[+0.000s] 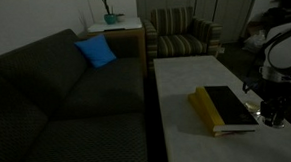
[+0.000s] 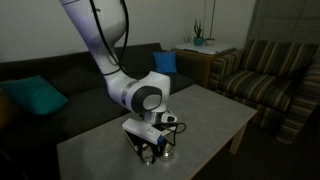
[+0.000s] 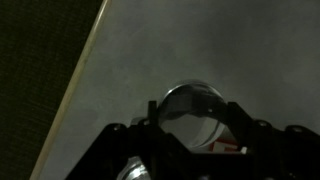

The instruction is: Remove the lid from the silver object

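Observation:
The silver object (image 3: 193,104) is a small shiny round container with a domed lid, and it sits on the grey table (image 3: 130,70). In the wrist view my gripper (image 3: 195,118) has a dark finger against each side of the lid. In both exterior views the gripper (image 1: 273,112) (image 2: 154,150) is low over the table. The container shows there only as a small glint by the fingers (image 2: 167,152). The dim light hides whether the lid is lifted off the body.
A black book with a yellow edge (image 1: 225,107) lies on the table next to the gripper. A dark sofa (image 1: 66,85) with a blue cushion (image 1: 96,52) runs along the table's edge (image 3: 75,90). A striped armchair (image 1: 183,34) stands beyond.

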{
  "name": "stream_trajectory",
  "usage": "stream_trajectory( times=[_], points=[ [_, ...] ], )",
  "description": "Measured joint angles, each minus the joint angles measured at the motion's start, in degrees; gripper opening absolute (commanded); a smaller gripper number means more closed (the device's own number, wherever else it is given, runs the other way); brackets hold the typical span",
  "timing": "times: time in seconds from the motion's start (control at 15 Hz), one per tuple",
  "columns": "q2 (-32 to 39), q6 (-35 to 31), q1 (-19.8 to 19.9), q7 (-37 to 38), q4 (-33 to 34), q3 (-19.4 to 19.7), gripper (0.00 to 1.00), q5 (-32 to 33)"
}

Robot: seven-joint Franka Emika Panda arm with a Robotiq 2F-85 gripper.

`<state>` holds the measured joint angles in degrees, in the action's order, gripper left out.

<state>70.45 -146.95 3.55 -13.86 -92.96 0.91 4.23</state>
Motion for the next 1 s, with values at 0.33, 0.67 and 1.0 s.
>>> stream_trajectory(
  times=[0.33,0.67,1.0],
  points=[
    [7.3,5.0,1.6,-0.3,7.2,-0.1,0.44,0.0],
    [14.0,11.3,4.0,-1.5,18.7,-0.6,0.44,-0.1],
    [13.9,11.1,4.6,-1.5,19.3,-1.1,0.44,-0.2]
  ],
)
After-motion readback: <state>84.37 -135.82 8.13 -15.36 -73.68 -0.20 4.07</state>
